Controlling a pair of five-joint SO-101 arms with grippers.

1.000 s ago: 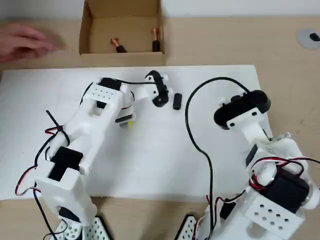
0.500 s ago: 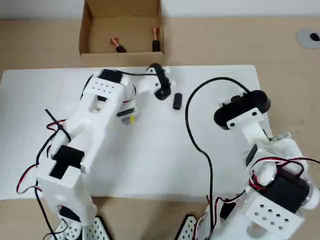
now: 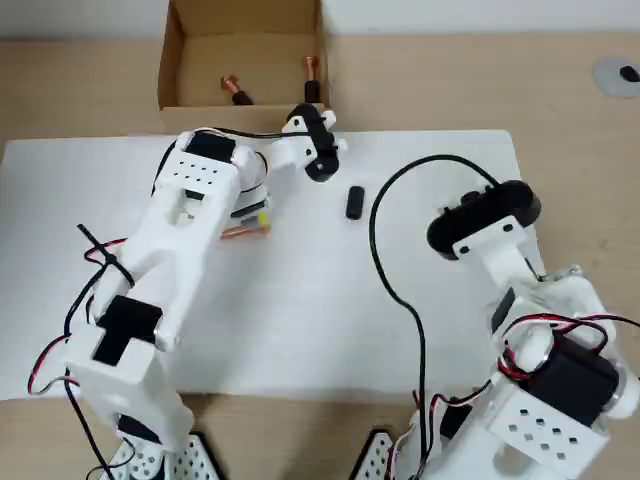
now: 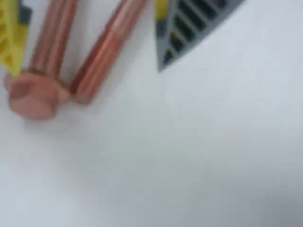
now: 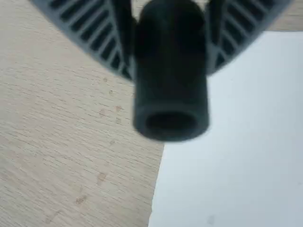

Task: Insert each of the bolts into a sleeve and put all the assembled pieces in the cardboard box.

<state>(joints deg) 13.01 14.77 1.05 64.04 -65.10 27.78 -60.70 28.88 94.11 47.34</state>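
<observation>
Two copper bolts (image 4: 35,92) lie side by side on the white sheet (image 3: 300,320), and one of them (image 3: 245,231) can be seen in the high view. My left gripper (image 4: 87,61) stands open over them, its yellow-tipped finger (image 4: 9,38) on one side and its grey finger (image 4: 189,28) on the other. My right gripper (image 5: 170,47) is shut on a black sleeve (image 5: 170,94), which hangs over the sheet's edge. Another black sleeve (image 3: 353,202) lies loose on the sheet. The cardboard box (image 3: 170,60) at the back holds two assembled pieces (image 3: 236,90).
The left arm's black wrist camera (image 3: 315,150) sits just in front of the box's near wall. The right arm (image 3: 485,220) stands over the sheet's right side, with a black cable (image 3: 385,270) looping across the sheet. Bare wooden table (image 3: 560,90) surrounds the sheet.
My left arm has shifted away toward the box, uncovering a copper bolt beside it. A hand at the far left has left the view. The right arm has kept still.
</observation>
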